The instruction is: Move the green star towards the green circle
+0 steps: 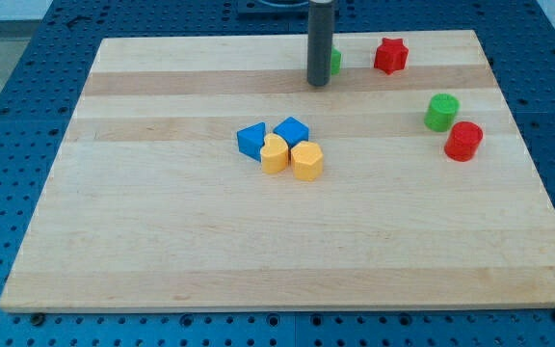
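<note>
My tip (pixel 318 83) – touching green star (pixel 334 61)

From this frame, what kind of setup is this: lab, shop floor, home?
Most likely a robotics lab bench. A wooden board lies on a blue perforated table, small coloured blocks such as the green circle are scattered on it, and my tip rests beside the mostly hidden green star.

The green star (pixel 335 61) lies flat near the counter's top edge, mostly hidden. The green circle (pixel 441 112), a short upright cylinder, sits at its four o'clock, well apart.
</note>
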`<state>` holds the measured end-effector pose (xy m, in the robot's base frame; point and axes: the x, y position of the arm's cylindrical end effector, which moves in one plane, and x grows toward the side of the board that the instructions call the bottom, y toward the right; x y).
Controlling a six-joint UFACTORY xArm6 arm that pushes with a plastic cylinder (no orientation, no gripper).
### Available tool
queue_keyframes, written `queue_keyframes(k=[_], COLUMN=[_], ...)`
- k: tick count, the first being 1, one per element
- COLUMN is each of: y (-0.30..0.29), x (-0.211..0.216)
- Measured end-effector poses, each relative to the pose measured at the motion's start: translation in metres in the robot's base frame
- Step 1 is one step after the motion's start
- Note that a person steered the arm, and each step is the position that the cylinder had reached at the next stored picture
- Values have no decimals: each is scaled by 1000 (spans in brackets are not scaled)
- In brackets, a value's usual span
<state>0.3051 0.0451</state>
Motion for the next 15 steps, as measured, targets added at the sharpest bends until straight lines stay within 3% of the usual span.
queue_keyframes(k=[2, 3, 4, 6, 7, 8, 9, 15], y=[-10, -56, -66, -59, -61, -47, -15, 71], x=[17, 4, -18, -104, -104, -102, -63, 24])
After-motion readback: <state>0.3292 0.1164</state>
